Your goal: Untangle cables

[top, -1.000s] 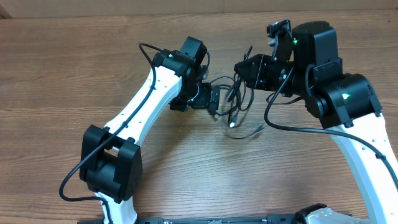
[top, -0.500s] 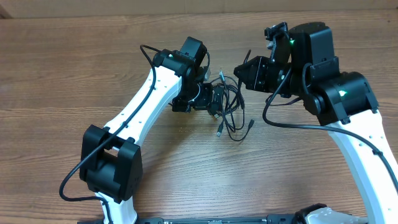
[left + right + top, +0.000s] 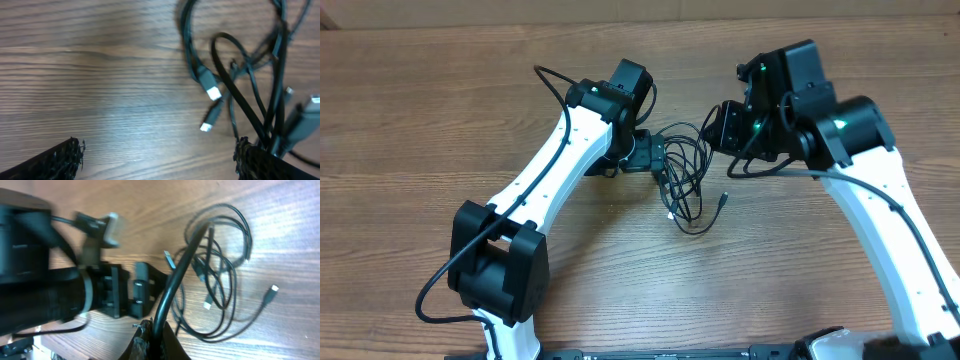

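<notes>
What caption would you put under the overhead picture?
Left arm and right arm meet over tangled black cables on a wooden table.

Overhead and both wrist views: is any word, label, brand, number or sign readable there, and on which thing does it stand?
None: no readable text on the thin black cables, the white robot arms or the brown wooden table.
The small green lights on the right arm are lamps, not signs.
</notes>
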Controlling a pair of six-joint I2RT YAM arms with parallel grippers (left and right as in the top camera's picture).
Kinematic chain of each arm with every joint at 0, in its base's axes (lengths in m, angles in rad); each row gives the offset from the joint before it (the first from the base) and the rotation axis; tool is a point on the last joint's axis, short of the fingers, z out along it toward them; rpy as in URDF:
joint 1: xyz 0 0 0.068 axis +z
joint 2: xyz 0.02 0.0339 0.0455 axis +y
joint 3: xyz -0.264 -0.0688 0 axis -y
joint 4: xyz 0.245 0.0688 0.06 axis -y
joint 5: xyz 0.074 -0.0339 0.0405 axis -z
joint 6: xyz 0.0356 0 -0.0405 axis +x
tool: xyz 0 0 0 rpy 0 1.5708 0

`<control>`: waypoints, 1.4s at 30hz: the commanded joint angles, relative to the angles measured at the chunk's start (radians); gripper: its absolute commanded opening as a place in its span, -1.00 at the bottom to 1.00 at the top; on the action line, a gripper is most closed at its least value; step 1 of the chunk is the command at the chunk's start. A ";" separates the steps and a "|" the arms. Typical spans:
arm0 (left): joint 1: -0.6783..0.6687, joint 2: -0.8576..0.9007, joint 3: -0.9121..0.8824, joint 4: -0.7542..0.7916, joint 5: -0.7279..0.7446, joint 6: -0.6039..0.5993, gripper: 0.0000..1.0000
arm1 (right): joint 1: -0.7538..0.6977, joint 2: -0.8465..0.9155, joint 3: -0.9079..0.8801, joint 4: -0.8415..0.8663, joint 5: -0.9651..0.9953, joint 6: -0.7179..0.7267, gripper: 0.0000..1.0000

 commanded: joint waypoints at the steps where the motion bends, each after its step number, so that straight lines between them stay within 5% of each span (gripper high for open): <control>1: -0.003 0.012 -0.005 0.000 -0.070 -0.031 0.99 | -0.001 0.046 0.025 -0.026 0.015 -0.006 -0.92; 15: 0.030 0.012 -0.005 -0.002 -0.264 -0.039 0.99 | 0.000 0.142 0.025 -0.047 -0.115 -0.006 -0.92; 22: 0.043 0.012 -0.005 -0.024 -0.037 -0.023 0.99 | 0.000 0.146 0.025 -0.052 -0.115 -0.006 -0.92; 30: 0.041 0.014 -0.006 -0.034 0.198 0.198 0.99 | 0.000 0.165 0.025 -0.038 -0.114 -0.006 -0.90; 42: 0.040 0.014 -0.169 0.016 0.132 0.115 0.99 | 0.000 0.181 0.025 -0.027 -0.115 -0.006 -0.92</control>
